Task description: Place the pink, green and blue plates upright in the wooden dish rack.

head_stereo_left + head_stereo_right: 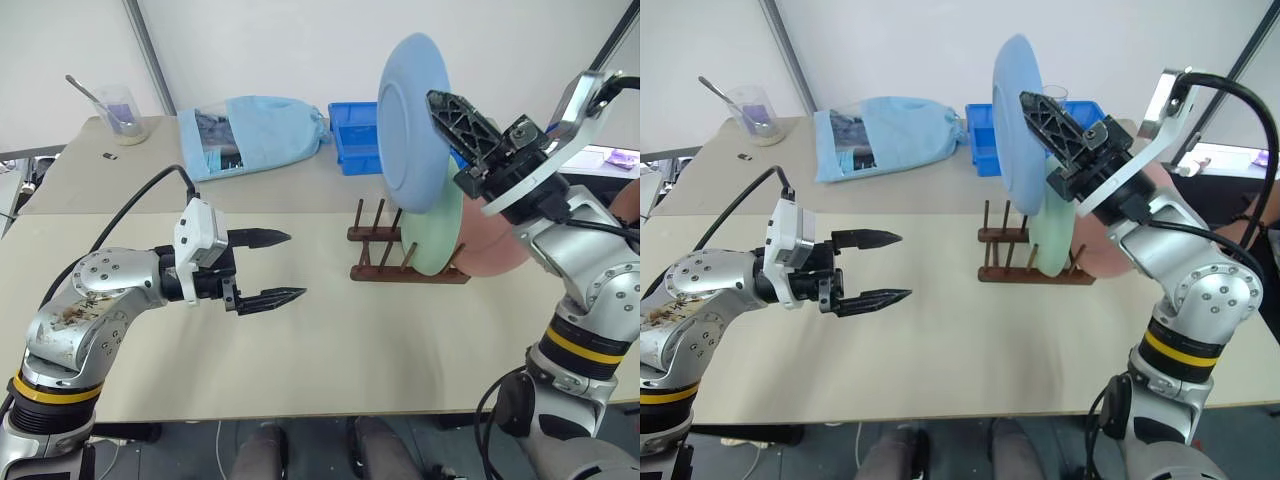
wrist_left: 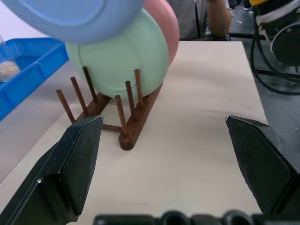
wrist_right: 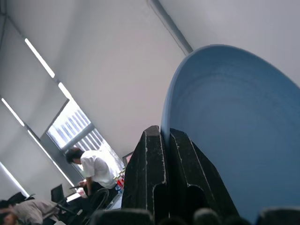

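Blue plate (image 1: 412,122) is clamped on edge in right gripper (image 1: 447,118), above wooden dish rack (image 1: 385,258) holding green plate (image 1: 436,232) and pink plate (image 1: 490,248). Left gripper (image 1: 272,268) stands apart, idle. Next: lower it into a free left slot.

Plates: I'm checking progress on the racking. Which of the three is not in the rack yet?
The blue plate, held up by the right gripper; the green plate and pink plate stand in the rack.
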Motion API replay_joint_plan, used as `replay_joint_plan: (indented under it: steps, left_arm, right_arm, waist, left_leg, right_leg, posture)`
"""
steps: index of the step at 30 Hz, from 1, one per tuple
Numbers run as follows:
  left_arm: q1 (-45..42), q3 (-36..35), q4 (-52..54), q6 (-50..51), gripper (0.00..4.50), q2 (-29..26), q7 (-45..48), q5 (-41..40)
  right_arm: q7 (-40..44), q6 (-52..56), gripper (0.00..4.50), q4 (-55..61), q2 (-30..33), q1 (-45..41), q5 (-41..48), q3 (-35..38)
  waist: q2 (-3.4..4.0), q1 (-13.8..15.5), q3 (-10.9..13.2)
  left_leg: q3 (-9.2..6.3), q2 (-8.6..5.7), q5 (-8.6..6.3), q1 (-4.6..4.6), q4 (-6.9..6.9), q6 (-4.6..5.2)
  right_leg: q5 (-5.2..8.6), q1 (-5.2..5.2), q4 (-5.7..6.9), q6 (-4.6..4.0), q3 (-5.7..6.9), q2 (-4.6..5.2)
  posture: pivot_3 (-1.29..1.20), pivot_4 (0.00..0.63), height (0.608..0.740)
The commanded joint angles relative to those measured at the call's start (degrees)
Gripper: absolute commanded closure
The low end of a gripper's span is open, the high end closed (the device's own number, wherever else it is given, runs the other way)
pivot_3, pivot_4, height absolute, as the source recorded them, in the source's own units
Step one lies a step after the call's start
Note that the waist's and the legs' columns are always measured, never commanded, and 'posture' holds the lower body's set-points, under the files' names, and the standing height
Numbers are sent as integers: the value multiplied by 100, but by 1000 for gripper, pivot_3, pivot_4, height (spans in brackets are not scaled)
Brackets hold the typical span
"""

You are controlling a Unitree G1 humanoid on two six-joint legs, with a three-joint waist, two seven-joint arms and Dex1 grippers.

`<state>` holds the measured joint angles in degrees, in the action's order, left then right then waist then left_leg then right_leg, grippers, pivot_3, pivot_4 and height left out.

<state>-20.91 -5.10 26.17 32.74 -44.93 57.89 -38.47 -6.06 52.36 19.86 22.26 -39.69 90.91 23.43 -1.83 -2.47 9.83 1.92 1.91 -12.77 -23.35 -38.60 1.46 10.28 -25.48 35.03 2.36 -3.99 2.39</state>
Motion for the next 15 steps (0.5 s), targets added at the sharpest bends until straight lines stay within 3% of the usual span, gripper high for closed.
replay_joint_plan:
  steps: [1, 7, 15]
  left_arm:
    - [-138, -1, 89, -105, 0, 20, 77, -74]
    - [-135, 11, 29, -202, 0, 35, 164, -1]
    - [-89, 70, 56, -289, 0, 45, 135, 56]
  right_arm:
    - [-206, -341, 4469, 393, 5, 73, 444, -162]
    - [-566, -696, 4469, 430, -63, 236, 887, -457]
    - [-676, -935, 4469, 438, -10, 510, 753, -776]
  waist:
    - [0, -14, 0]
    - [0, -12, 0]
    - [0, -6, 0]
  left_leg:
    - [0, 1, 0, 0, 0, 0]
    - [-1, 1, 0, 0, 1, 0]
    - [0, 1, 0, -3, 1, 0]
  right_leg:
    - [0, -1, 0, 0, 0, 0]
    - [0, -1, 0, 0, 1, -2]
    - [17, -3, -1, -28, 0, -1]
  posture:
    - [0, 150, 740]
    - [0, 150, 740]
    - [0, 150, 740]
